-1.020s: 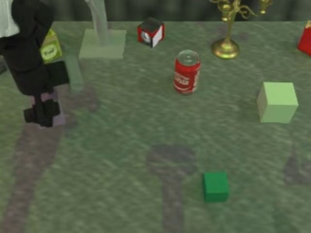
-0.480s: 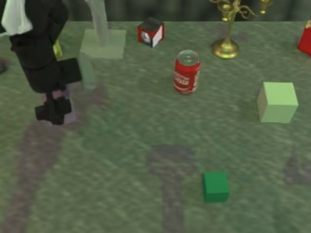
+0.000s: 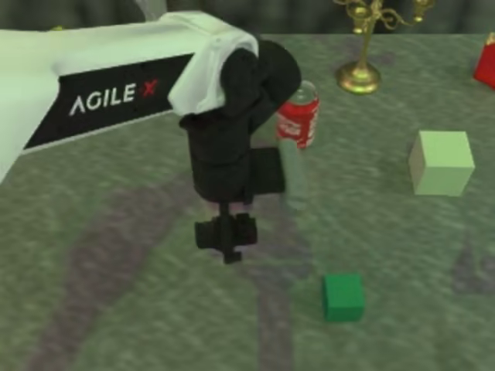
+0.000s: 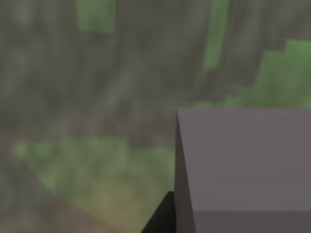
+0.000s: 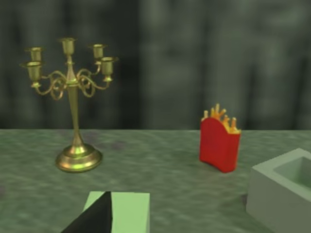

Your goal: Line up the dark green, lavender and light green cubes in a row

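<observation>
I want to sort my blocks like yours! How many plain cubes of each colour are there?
dark green cube: 1
light green cube: 1
lavender cube: 1, held in the left claw
Total: 3

Table (image 3: 402, 255): mottled grey-green top with a streaked, stone-like pattern, filling almost the whole top view; long dark shadows lie across its left and middle parts.

Back wall (image 5: 194, 63): dark, greyish green, with faint upright streaks like folds of a curtain; seen as a narrow band past the table's far edge in the top view.

Light: soft and even, falling from above, dim toward the wall. No windows or other furniture in view.
</observation>
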